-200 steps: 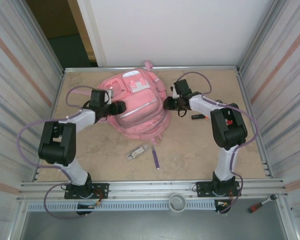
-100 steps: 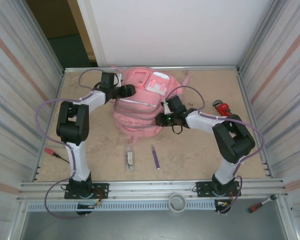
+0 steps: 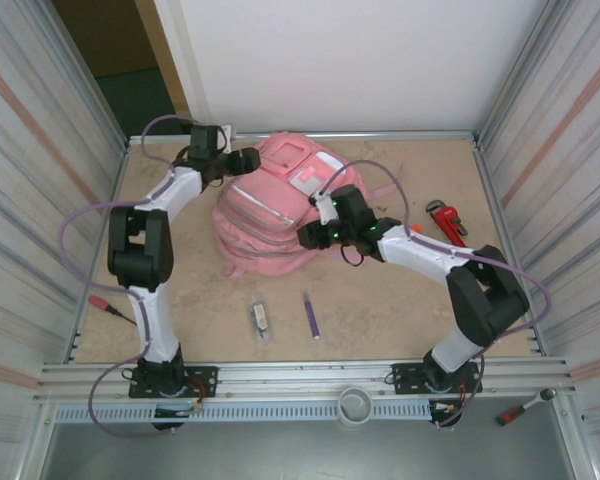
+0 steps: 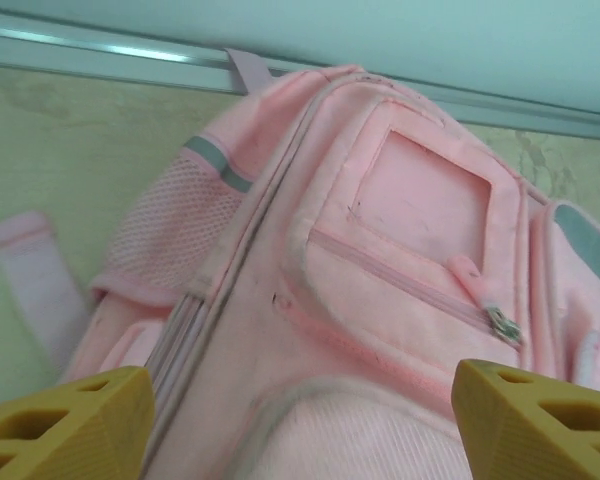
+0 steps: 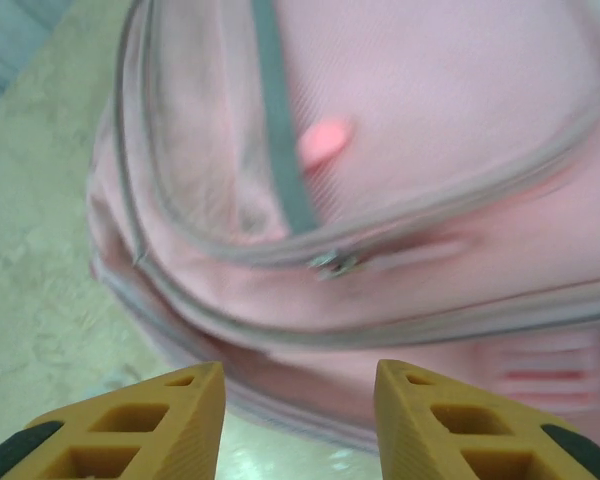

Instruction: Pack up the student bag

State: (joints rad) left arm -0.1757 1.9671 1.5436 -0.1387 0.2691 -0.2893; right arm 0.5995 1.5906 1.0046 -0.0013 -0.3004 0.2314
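From above, the student bag lies at the far middle of the counter. The left claw is at its far left corner and the right claw over its right side. A purple pen lies nearer and a red wrench sits to the right. In the left wrist view, yellow fingers stand wide apart, released, over a zip pocket. In the right wrist view, the fingers are parted too, grasping nothing, over the bag's zipped edge.
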